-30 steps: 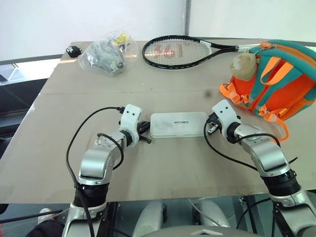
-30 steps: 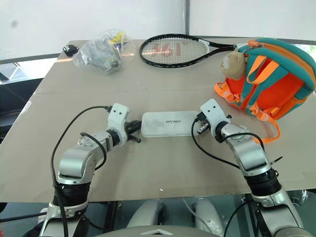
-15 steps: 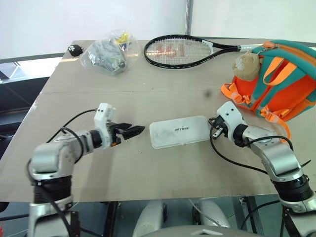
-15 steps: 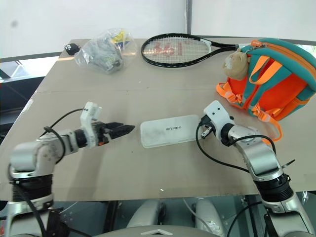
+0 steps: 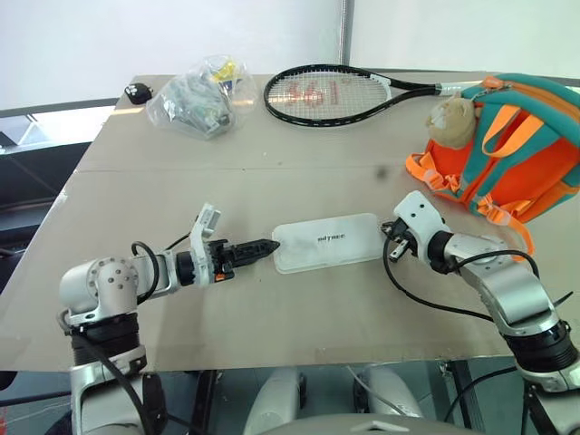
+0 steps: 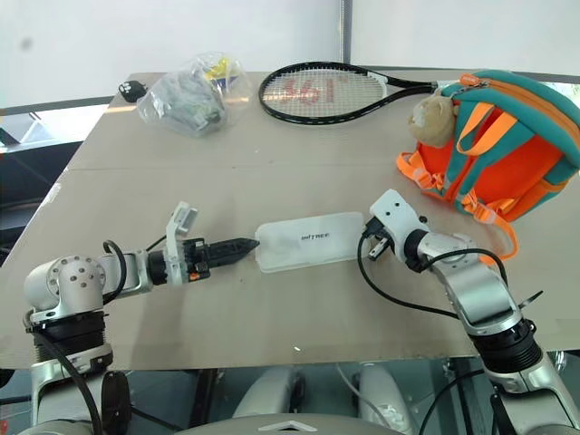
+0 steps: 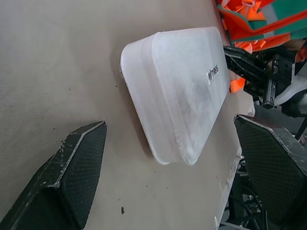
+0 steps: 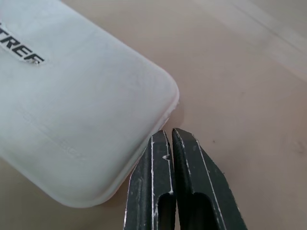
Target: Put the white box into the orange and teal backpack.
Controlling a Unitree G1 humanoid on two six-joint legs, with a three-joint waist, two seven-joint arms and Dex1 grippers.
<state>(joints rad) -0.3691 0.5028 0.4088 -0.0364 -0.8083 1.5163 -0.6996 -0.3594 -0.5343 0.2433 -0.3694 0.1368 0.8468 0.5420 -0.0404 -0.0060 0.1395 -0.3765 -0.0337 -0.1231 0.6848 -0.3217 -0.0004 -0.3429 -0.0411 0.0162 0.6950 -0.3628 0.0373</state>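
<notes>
Flat white rectangular plastic box with rounded corners (image 5: 327,242) lying on the tan table (image 5: 272,172), slightly skewed, between the two hands. Left hand (image 5: 260,246): fingers spread wide, tips just short of the box's near end, holding nothing. Right hand (image 8: 171,134): fingers pressed together, tips at the box's far corner, gripping nothing. Orange fabric backpack with teal trim (image 5: 517,154) stands near the table's right edge, apart from the box.
</notes>
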